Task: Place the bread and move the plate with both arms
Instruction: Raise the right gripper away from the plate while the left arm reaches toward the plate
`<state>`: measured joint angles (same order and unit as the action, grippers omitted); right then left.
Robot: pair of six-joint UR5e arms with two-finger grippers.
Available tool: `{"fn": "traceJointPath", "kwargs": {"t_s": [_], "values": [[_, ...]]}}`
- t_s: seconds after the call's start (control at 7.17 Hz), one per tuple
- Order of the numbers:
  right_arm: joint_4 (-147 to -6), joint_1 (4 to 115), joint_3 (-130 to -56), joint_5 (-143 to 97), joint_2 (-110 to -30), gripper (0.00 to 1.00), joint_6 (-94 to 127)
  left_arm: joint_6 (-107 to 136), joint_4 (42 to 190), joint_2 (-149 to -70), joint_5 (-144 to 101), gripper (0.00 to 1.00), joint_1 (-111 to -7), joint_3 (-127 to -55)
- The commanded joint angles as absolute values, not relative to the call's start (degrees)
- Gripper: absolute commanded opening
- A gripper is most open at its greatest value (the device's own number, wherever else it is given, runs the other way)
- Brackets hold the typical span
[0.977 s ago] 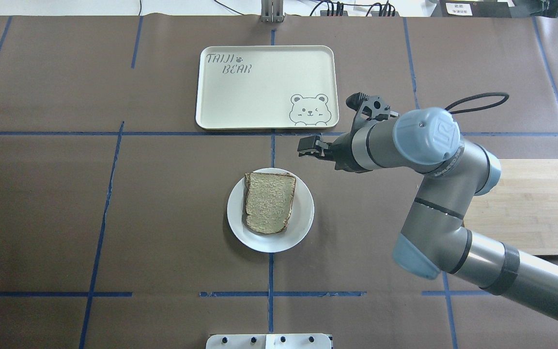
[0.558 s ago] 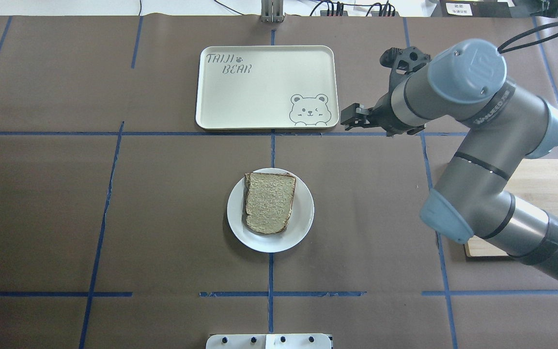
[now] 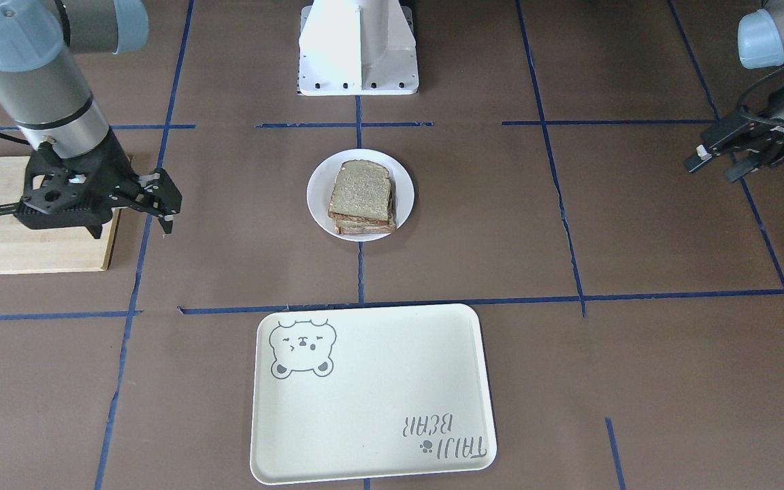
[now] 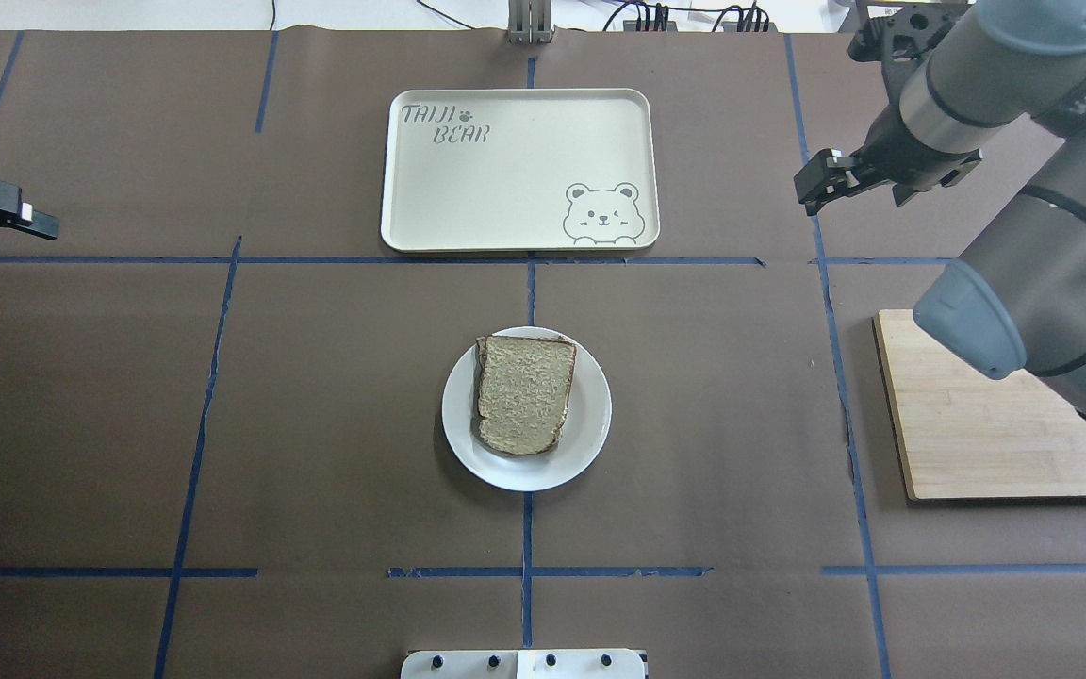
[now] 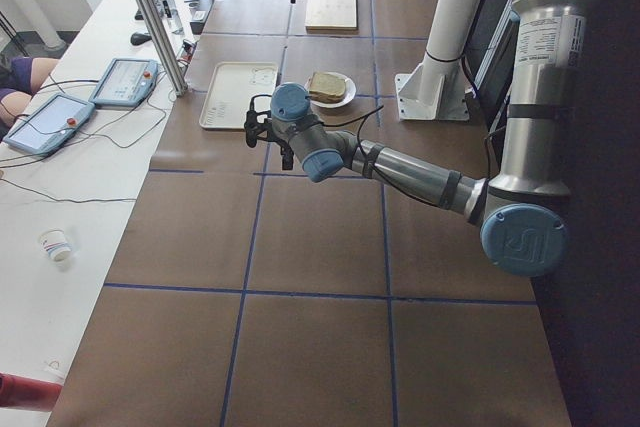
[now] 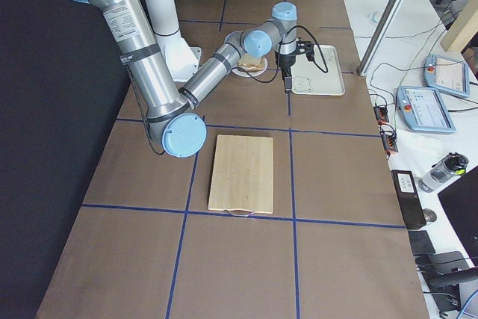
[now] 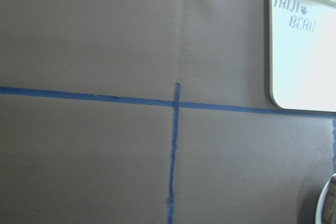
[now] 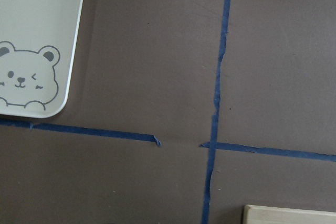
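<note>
Both tools stand open and empty, well apart from the plate (image 4: pixel 590 443): the left tool (image 3: pixel 712 170) over the table (image 4: pixel 317 424), the right tool (image 3: pixel 133 228) raised near a corner of the tray (image 4: pixel 505 179). The bread (image 4: pixel 524 391) lies flat on the plate.

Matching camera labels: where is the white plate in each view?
Exterior front-facing: plate upper centre, above the tray.
Overhead exterior: plate centre, below the tray.
Exterior left: plate top centre, right of the tray.
Exterior right: plate upper centre, left of the tray.
Left wrist: a blurred sliver of the plate, bottom-right corner.
Right wrist: not in it.
Shared landmark: the bear tray, in all six views.
</note>
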<state>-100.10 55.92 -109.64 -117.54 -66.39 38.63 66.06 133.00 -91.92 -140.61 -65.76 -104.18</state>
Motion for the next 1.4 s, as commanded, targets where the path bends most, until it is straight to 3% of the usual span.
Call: {"fn": "traceJointPath", "kwargs": {"t_s": [0.0, 0.42, 0.56, 0.7, 0.84, 1.26], "values": [[-101.3, 62.0, -109.4, -122.3, -70.4, 1.00, 27.3, 83.5, 148.6, -92.5, -131.1, 1.00, -57.0, -101.6], [-101.2, 64.0, -108.6, -125.3, -72.1, 1.00, 22.9, 105.6, 170.9, -92.9, -113.3, 1.00, -42.1, -98.8], [-101.2, 64.1, -108.1, -125.9, -71.9, 1.00, 22.9, 106.7, 171.5, -92.9, -108.2, 0.98, -37.7, -98.8], [-101.0, 64.6, -107.8, -127.8, -72.1, 1.00, 22.9, 106.7, 171.6, -93.2, -101.7, 0.84, -32.3, -98.6], [-101.0, 65.6, -107.8, -129.3, -72.3, 1.00, 22.9, 106.7, 171.6, -95.3, -99.9, 0.75, -29.7, -97.3], [-100.7, 68.1, -107.8, -130.4, -77.8, 1.00, 15.3, 106.7, 171.5, -102.3, -98.2, 0.66, -25.2, -92.0]]}}
